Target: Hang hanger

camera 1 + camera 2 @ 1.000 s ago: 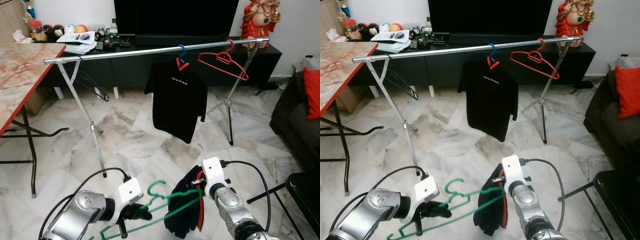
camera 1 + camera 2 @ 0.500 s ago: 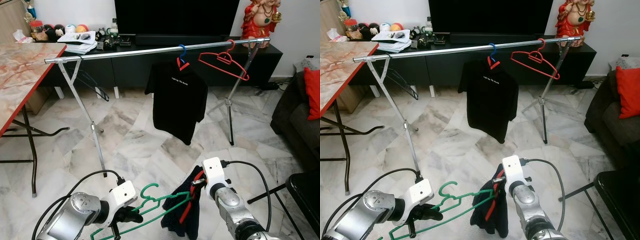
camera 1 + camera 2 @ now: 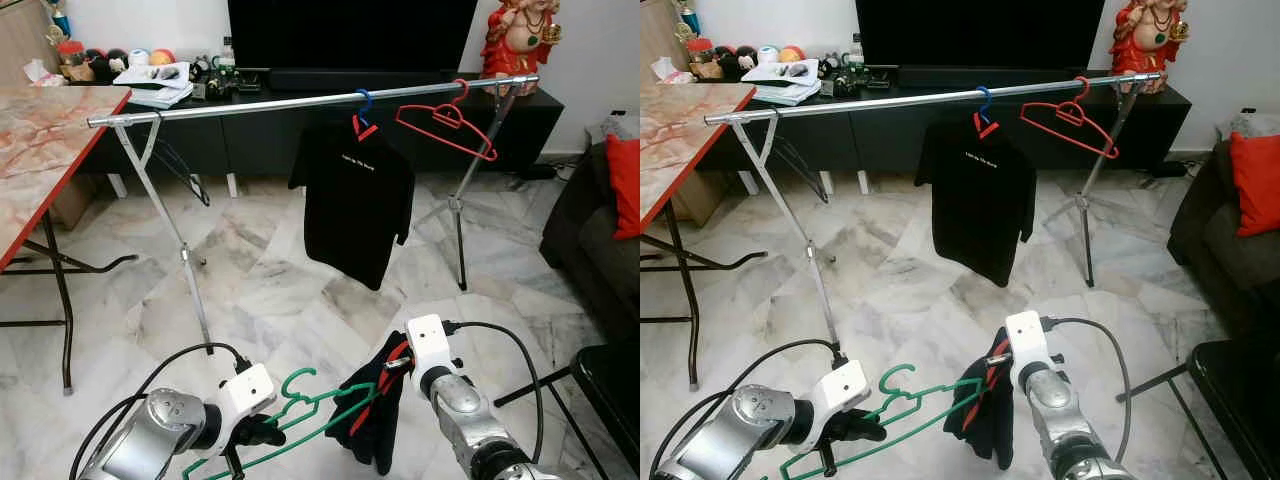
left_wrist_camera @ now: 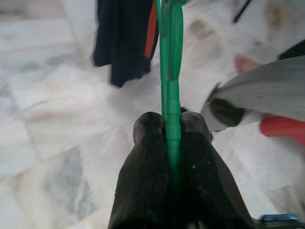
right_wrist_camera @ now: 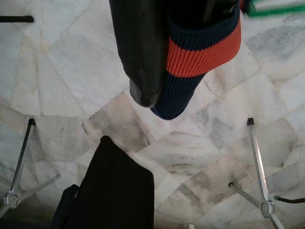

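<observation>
The left gripper pinches a green plastic hanger. The right gripper clamps a dark navy garment with a red band, which hides one finger. The hanger's lower bar is cut off.

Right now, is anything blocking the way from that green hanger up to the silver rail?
Nothing visible does. The left gripper is shut on the green hanger, the right gripper grips the dark garment. Open marble floor lies ahead, and the rail has free space left of the black T-shirt.
</observation>
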Robot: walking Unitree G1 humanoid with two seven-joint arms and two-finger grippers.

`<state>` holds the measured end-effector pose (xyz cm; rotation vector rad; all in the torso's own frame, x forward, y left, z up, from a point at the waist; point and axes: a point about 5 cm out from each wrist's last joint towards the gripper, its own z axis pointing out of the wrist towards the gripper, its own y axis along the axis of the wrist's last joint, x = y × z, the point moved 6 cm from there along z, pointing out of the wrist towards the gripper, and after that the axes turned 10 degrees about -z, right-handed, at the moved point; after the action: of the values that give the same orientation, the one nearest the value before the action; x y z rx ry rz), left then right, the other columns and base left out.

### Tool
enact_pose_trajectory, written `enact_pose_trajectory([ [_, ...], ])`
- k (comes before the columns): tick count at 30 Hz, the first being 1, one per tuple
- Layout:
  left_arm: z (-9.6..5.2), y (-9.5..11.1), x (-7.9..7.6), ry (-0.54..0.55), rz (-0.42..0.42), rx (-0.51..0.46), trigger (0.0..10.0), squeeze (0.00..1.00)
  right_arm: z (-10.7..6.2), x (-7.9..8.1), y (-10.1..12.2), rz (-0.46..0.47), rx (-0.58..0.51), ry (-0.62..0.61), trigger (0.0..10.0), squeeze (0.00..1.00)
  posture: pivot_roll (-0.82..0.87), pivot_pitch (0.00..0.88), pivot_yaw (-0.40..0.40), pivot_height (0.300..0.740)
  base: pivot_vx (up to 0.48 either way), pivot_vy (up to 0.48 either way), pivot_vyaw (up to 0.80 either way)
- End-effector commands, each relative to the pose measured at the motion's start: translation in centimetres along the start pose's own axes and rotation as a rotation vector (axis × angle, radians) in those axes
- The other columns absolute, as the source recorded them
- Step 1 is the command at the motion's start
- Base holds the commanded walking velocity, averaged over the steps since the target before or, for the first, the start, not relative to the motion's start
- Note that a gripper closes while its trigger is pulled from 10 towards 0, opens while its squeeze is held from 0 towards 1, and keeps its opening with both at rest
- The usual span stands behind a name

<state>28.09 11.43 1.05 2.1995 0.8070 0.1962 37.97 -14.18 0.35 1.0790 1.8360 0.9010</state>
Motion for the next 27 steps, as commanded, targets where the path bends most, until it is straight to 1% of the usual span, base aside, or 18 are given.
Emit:
enact_pose_trajectory([
  [1, 0.1, 0.1, 0.3, 0.021, 0.006, 0.0, 10.0, 0.0, 0.1, -0.4, 0.6, 0.006, -0.01, -0.01, 10.0, 0.0, 0.05, 0.062, -0.041, 0.74, 0.0, 0.0, 0.0],
  [6, 0.2, 0.0, 0.3, 0.026, 0.009, 0.004, 10.0, 0.0, 0.1, -0.4, 0.5, 0.008, -0.009, -0.009, 10.0, 0.0, 0.05, 0.062, -0.041, 0.74, 0.0, 0.0, 0.0],
  [8, 0.3, 0.2, 0.6, 0.044, -0.005, -0.016, 10.0, 0.0, 0.1, -0.3, 0.5, 0.008, -0.009, -0.009, 10.0, 0.0, 0.05, 0.063, -0.041, 0.74, 0.0, 0.0, 0.0],
  [12, 0.5, 0.7, 0.2, 0.023, -0.015, -0.039, 10.0, 0.0, 0.1, -0.3, 0.4, 0.009, -0.006, -0.008, 10.0, 0.0, 0.05, 0.063, -0.042, 0.74, 0.0, 0.0, 0.0],
  [16, 0.5, 0.8, 0.0, 0.013, -0.023, -0.046, 10.0, 0.0, 0.1, -0.4, 0.1, 0.038, 0.017, -0.019, 10.0, 0.0, 0.05, 0.063, -0.042, 0.74, 0.0, 0.0, 0.0],
  [18, 0.5, 1.0, 0.1, 0.014, -0.043, -0.06, 10.0, 0.0, 0.1, -0.6, -0.2, 0.072, 0.034, -0.034, 10.0, 0.0, 0.05, 0.062, -0.042, 0.74, 0.0, 0.0, 0.0],
  [21, 0.5, 1.3, 0.1, 0.014, -0.052, -0.077, 10.0, 0.0, 0.1, -0.8, -0.5, 0.151, 0.053, -0.055, 10.0, 0.0, 0.06, 0.06, -0.042, 0.74, 0.0, 0.0, 0.0],
  [22, 0.4, 1.6, 0.1, 0.015, -0.059, -0.091, 10.0, 0.0, 0.1, -1.1, -0.9, 0.223, 0.076, -0.079, 10.0, 0.0, 0.06, 0.061, -0.043, 0.74, 0.0, 0.0, 0.0],
  [23, 0.4, 1.6, 0.1, 0.017, -0.06, -0.097, 10.0, 0.0, 0.1, -1.2, -1.1, 0.251, 0.086, -0.089, 10.0, 0.0, 0.06, 0.061, -0.043, 0.74, 0.0, 0.0, 0.0],
  [24, 0.3, 1.8, 0.2, 0.028, -0.057, -0.103, 10.0, 0.0, 0.0, -1.3, -1.4, 0.306, 0.099, -0.102, 10.0, 0.0, 0.06, 0.061, -0.043, 0.74, 0.0, 0.0, 0.0],
  [27, 0.2, 2.1, 0.5, 0.047, -0.05, -0.12, 10.0, 0.0, 0.0, -1.3, -1.8, 0.427, 0.119, -0.122, 10.0, 0.0, 0.06, 0.061, -0.044, 0.74, 0.0, 0.0, 0.0],
])
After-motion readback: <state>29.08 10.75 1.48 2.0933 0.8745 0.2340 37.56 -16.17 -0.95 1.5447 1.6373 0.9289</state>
